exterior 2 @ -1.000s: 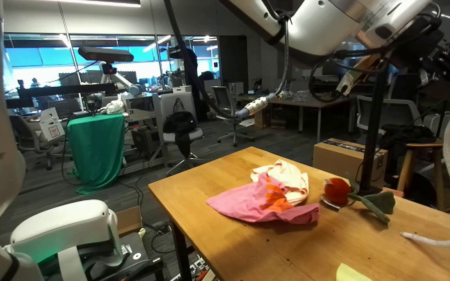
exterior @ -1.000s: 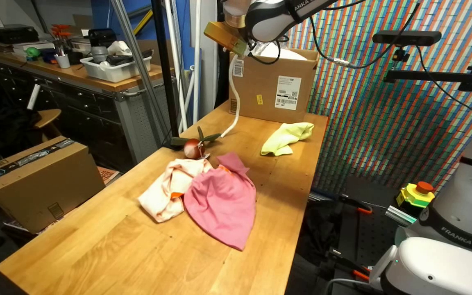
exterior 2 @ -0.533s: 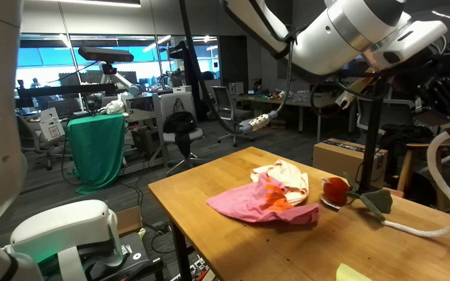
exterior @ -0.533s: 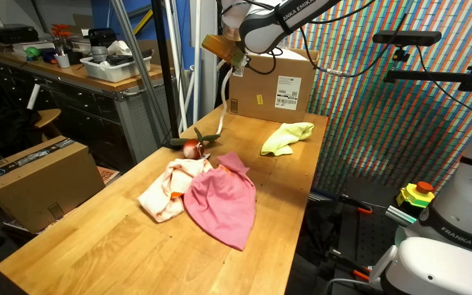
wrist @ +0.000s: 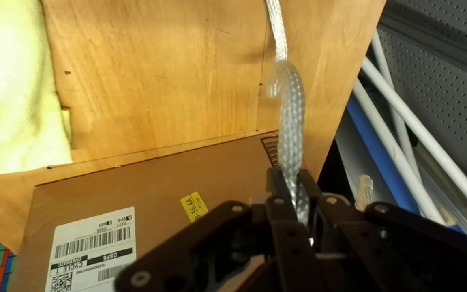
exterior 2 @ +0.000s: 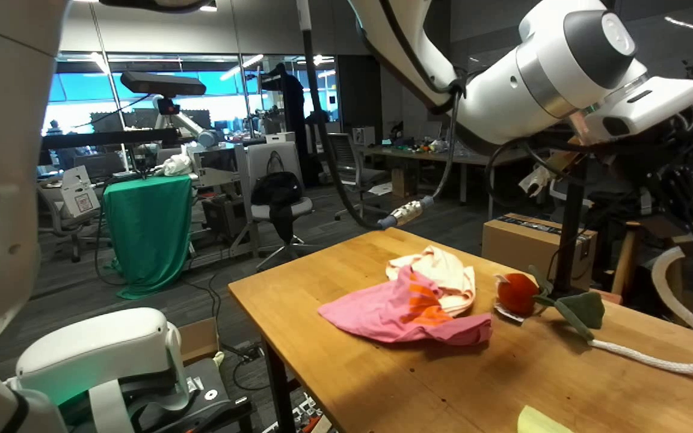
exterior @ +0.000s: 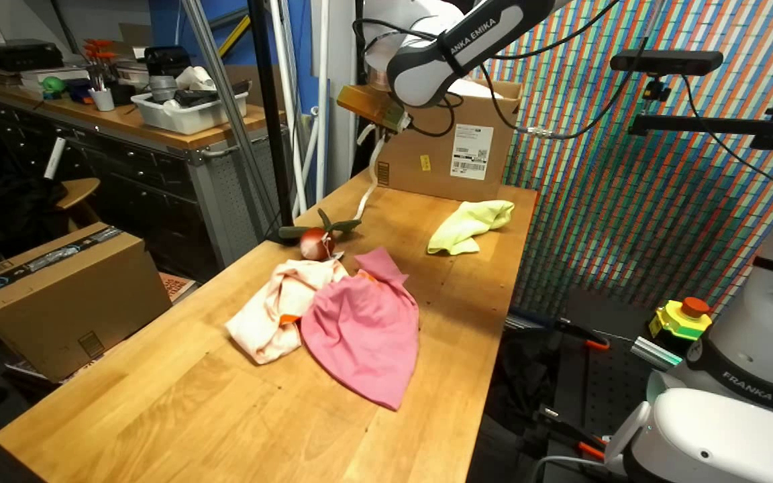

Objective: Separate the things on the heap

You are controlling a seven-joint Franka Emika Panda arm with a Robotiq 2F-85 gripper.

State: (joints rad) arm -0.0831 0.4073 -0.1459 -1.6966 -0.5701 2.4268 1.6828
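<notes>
In an exterior view, the table runs past the touching pink cloth and cream cloth to its lower-left corner, the yellow cloth near its right edge. Lower right in the wrist view, the nearly closed gripper pinches the white cord; only exterior views show the red ball.

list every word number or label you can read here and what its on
"FRANKA EMIKA": robot base
"ANKA EMIKA": arm link, start hidden
"CYCLE 1": shipping label on the cardboard box, upside down in the wrist view
"OVERSIZE": same label
"DSF6": same label
"36.4A": yellow sticker, same box, preceding character unclear
Too small or blurred: that label's finer print, the tape on the closed cardboard box, the white box
</notes>
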